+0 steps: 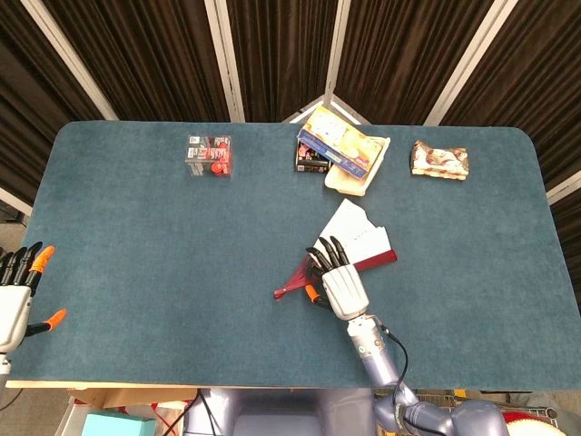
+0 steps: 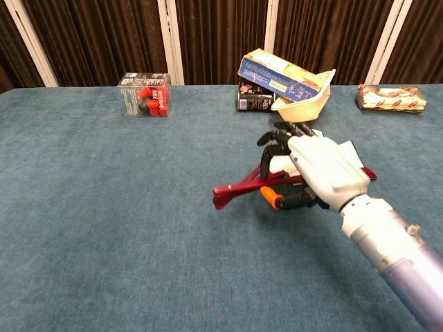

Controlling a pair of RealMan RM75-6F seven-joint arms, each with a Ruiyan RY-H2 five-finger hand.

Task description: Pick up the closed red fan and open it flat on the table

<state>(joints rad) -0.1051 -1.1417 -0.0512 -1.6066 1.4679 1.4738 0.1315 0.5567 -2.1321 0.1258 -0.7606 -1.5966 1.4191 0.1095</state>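
The red fan (image 1: 292,283) lies partly spread near the table's middle, its white leaf (image 1: 361,232) fanned toward the far right and its red sticks meeting at the near left end. My right hand (image 1: 334,282) is on top of it, dark fingers curled over the sticks and the orange-tipped thumb tucked beneath. In the chest view the hand (image 2: 317,171) holds the fan (image 2: 239,188) with its pivot end a little above the cloth. My left hand (image 1: 16,295) hangs off the table's near left corner, fingers apart and holding nothing.
At the back edge stand a clear box (image 1: 209,155) with red parts, a cream tray (image 1: 356,175) carrying a blue and yellow carton, a small dark box (image 1: 309,160) beside it, and a wrapped packet (image 1: 439,159) at the right.
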